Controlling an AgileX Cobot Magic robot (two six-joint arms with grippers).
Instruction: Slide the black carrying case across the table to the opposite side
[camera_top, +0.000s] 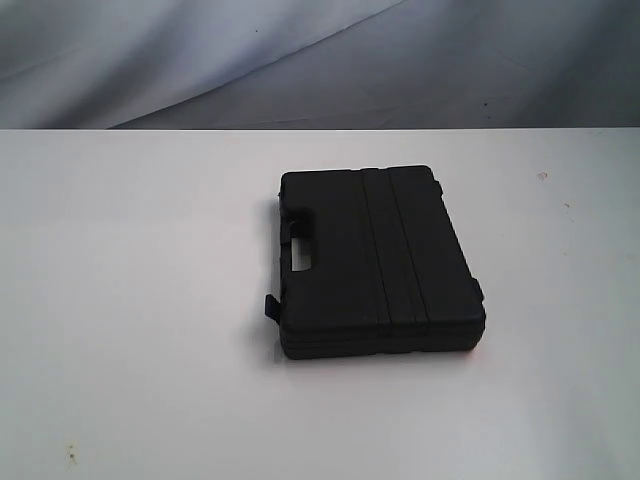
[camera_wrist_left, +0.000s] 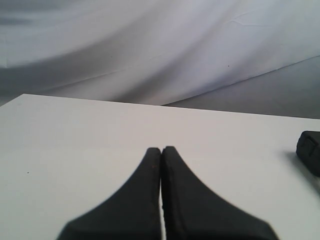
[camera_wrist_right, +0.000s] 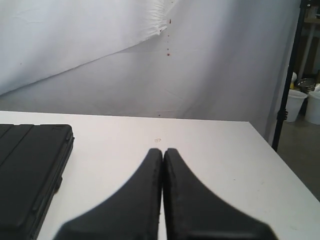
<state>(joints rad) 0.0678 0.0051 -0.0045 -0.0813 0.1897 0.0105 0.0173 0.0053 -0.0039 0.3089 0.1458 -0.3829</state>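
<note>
The black carrying case (camera_top: 378, 262) lies flat on the white table (camera_top: 140, 300), a little right of centre in the exterior view, with its handle cut-out facing left. Neither arm shows in that view. In the left wrist view my left gripper (camera_wrist_left: 161, 149) is shut and empty over bare tabletop, and only a corner of the case (camera_wrist_left: 310, 150) shows at the frame's edge, well apart from it. My right gripper (camera_wrist_right: 163, 150) is likewise shut with nothing held. The case (camera_wrist_right: 27, 175) lies beside it, apart from the fingers.
A white cloth backdrop (camera_top: 320, 60) hangs behind the table's far edge. In the right wrist view a black stand pole (camera_wrist_right: 289, 75) and white buckets (camera_wrist_right: 305, 105) stand on the floor past the table's side edge.
</note>
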